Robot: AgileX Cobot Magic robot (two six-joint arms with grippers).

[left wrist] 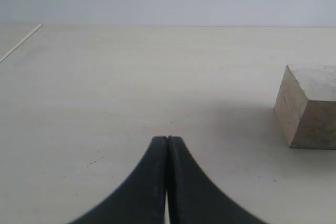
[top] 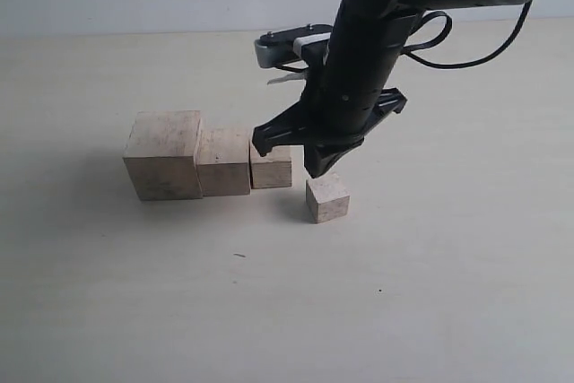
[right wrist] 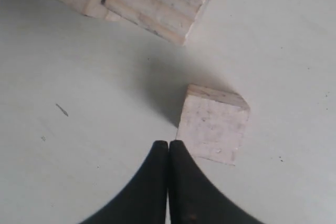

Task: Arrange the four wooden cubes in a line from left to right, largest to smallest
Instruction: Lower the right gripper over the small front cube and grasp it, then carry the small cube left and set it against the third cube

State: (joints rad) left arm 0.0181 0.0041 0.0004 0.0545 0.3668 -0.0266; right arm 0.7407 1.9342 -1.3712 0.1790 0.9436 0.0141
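The right arm (top: 359,51) is cased in matte black, its rounded segments dotted with small pale screw heads. A black cable (top: 447,28) loops off its side, and a grey bracket (top: 273,49) carries a white band. The right gripper (right wrist: 168,143) and left gripper (left wrist: 167,138) each have two smooth black fingers (right wrist: 149,187), curved and tapering.

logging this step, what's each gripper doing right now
left gripper: shut, empty
right gripper: shut, empty, next to the smallest cube

No legible text — no labels, brands, numbers, signs — anywhere.
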